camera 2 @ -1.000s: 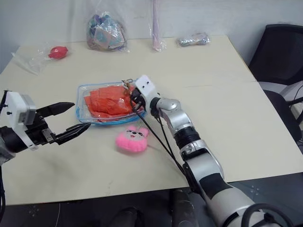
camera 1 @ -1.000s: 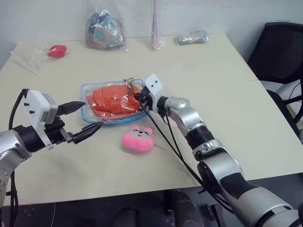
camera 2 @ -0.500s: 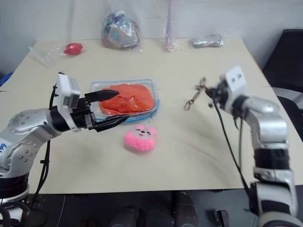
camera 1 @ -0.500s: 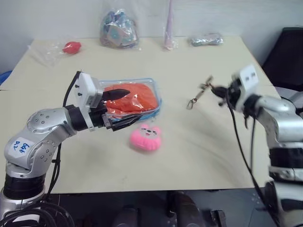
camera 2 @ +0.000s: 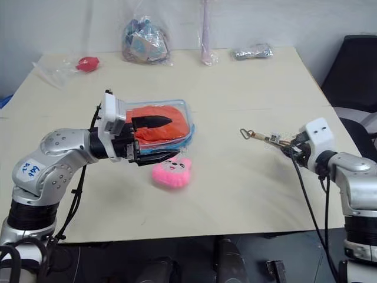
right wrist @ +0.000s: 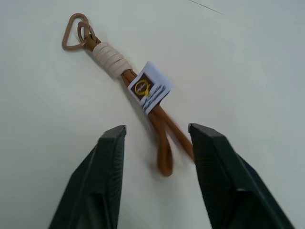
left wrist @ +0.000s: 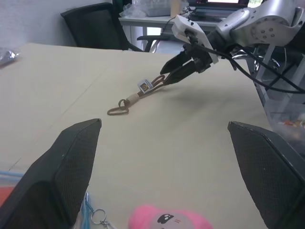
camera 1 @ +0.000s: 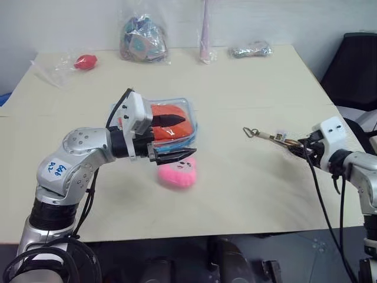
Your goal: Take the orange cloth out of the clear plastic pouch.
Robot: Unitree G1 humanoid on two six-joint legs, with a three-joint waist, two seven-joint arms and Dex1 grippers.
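Handwriting is seen on a small white sticker [camera 1: 56,171] stuck to the left arm, the characters resembling "646", though they cannot be read with certainty. Nearest on the table [camera 1: 247,194] a pink plush toy [camera 1: 178,173] is found, lying just in front of the clear plastic pouch [camera 1: 189,115] with its light-blue trim; the orange cloth [camera 2: 177,125] is seen folded inside the pouch. The left gripper [camera 1: 174,138] is held over the near edge of the pouch, its two black fingers spread wide with nothing between them. To the right, a brown cord strap [right wrist: 143,102] with a metal ring, a pale wrapped band and a small white tag printed with a yellow round emblem is laid flat on the table; the tag's lines cannot be read. The right gripper [right wrist: 159,164] is parted, the strap's loop end lying between its fingers but not clamped. Along the far edge, a crinkly bag of colourful items [camera 1: 141,41], a red object in clear wrap [camera 1: 85,61] and a silvery packet [camera 1: 250,49] are set
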